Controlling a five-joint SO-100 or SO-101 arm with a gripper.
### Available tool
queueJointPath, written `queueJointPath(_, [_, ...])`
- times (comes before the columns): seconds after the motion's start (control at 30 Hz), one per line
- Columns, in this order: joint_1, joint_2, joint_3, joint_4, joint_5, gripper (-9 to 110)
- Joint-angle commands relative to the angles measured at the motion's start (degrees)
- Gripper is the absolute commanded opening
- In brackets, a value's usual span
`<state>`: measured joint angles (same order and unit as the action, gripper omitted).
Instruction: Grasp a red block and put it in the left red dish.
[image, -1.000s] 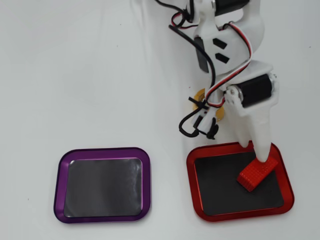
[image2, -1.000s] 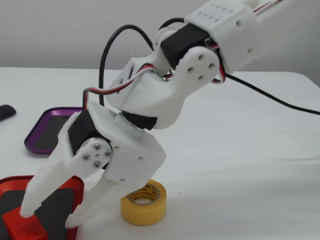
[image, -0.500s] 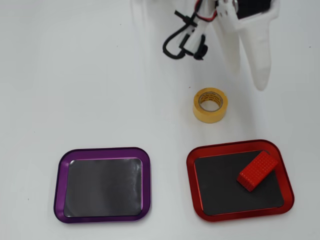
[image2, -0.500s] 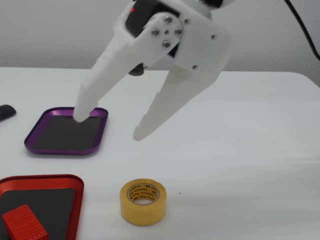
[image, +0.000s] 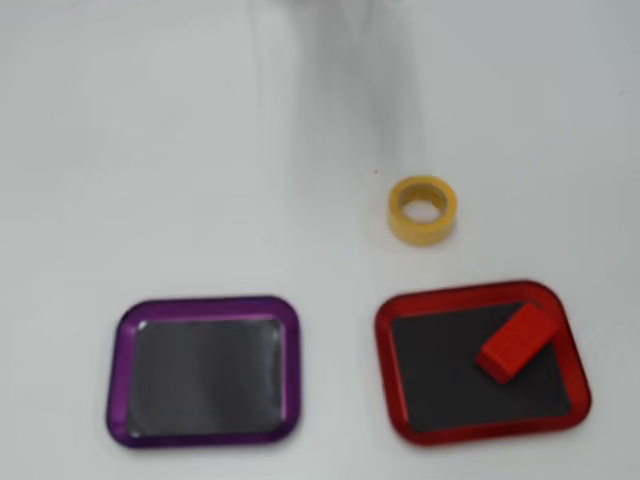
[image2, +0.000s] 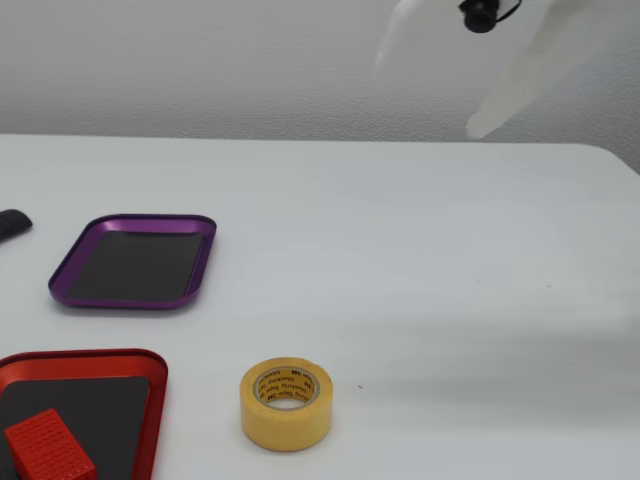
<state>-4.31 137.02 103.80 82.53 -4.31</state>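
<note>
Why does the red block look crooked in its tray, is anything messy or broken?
Nothing looks broken or spilled. The red block lies slanted inside the red dish, near its right side in the overhead view, not lined up with the edges. The purple tray holds nothing, and the yellow tape roll sits flat on the table.

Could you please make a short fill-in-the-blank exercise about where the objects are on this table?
1. The red block lies inside the dish with the ____ rim.
2. The purple-rimmed tray holds ____ blocks.
3. The yellow tape roll stands on the table, ____ both trays.

Missing words: red; no; outside
</note>
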Motion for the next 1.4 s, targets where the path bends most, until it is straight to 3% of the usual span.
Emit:
queueJointPath(0.0, [3.2, 14.9, 10.5, -1.0, 0.4, 21])
queueJointPath(0.27, [6.9, 49.5, 42.2, -10.6, 0.7, 21])
queueJointPath(0.4, [6.2, 62.1, 47.5, -10.8, 0.7, 21])
queueJointPath(0.7, [6.4, 54.5, 57.1, -11.5, 1.1, 21])
queueJointPath(1.17, [6.2, 59.2, 69.4, -12.0, 5.4, 21])
queueJointPath(1.27, [6.2, 59.2, 69.5, -12.0, 5.4, 14])
queueJointPath(1.37, [6.2, 59.2, 69.5, -12.0, 5.4, 1])
